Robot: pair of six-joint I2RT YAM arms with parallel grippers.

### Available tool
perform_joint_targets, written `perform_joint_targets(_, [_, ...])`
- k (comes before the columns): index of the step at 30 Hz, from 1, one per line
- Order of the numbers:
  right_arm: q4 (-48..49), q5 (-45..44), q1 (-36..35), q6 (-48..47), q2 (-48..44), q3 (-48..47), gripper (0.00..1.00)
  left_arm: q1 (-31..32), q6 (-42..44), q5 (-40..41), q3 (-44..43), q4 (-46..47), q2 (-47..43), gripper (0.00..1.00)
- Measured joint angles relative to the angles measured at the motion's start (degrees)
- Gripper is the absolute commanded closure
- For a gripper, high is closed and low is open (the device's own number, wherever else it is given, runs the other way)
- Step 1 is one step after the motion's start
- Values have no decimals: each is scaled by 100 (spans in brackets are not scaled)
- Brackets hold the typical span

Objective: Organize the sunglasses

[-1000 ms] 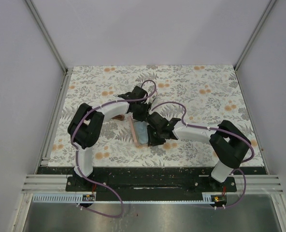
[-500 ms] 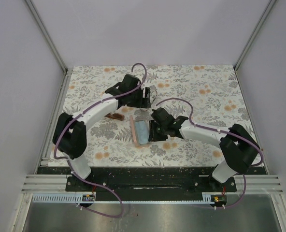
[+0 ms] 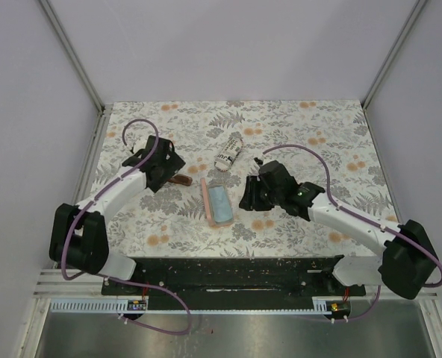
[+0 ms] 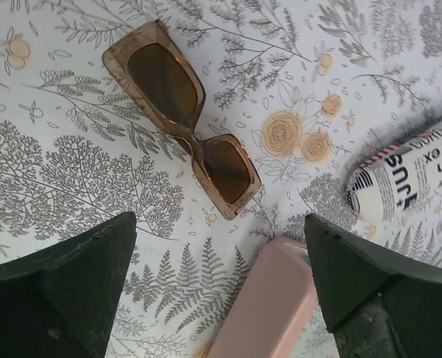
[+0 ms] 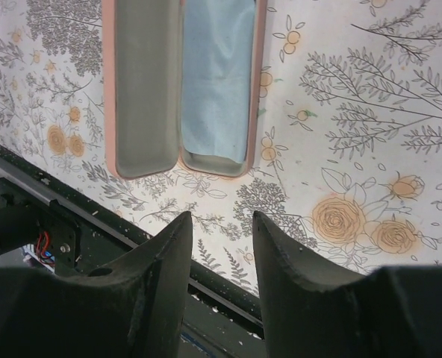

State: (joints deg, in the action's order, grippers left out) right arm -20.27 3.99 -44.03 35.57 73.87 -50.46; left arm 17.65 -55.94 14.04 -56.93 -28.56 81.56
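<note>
The brown sunglasses [image 4: 182,119] lie flat on the surface [image 3: 318,149], lenses up, just to the left of the far end of the pink case [image 3: 204,201] and clear of it; in the top view they show only as a small dark-brown shape [image 3: 180,180] beside that end. No second pair can be made out in any view. The case itself lies open, its two long halves side by side: the half toward the sunglasses shows a bare grey lining, and the other holds a pale blue cloth [image 5: 217,74]. Past the far end of the case, a little to the right, lies a soft pouch [image 3: 228,151] printed with lettering and red and white stripes, apart from both the case and the sunglasses. The left fingers [image 4: 64,283] are spread wide with nothing between them, hanging above the surface to the left of the case, with the sunglasses ahead of them and a corner of the pink shell between their tips. The right fingers [image 5: 281,261] stand close together with a narrow gap and nothing in it, held over the surface on the right of the case, pointing toward its near end.
</note>
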Motion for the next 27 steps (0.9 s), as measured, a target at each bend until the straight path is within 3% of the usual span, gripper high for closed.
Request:
perform_joint_targets(8, [-98, 13, 133, -107, -472, 428, 54, 0, -1294, 149, -111, -168, 776, 8])
perform_joint_targets(17, [-223, 179, 149, -118, -1255, 667, 54, -2, -2015, 544, -310, -129, 1231, 19])
perform_joint_targets(20, [-256, 219, 155, -122, -1349, 667, 54, -22, -2184, 612, -522, -136, 1550, 27])
perform_joint_targets(24, [-350, 264, 155, -122, -1447, 667, 54, -57, -2400, 638, -671, -153, 1862, 50])
perform_joint_targets(27, [-389, 282, 157, -120, -1488, 667, 55, -85, -2474, 625, -723, -168, 2059, 60])
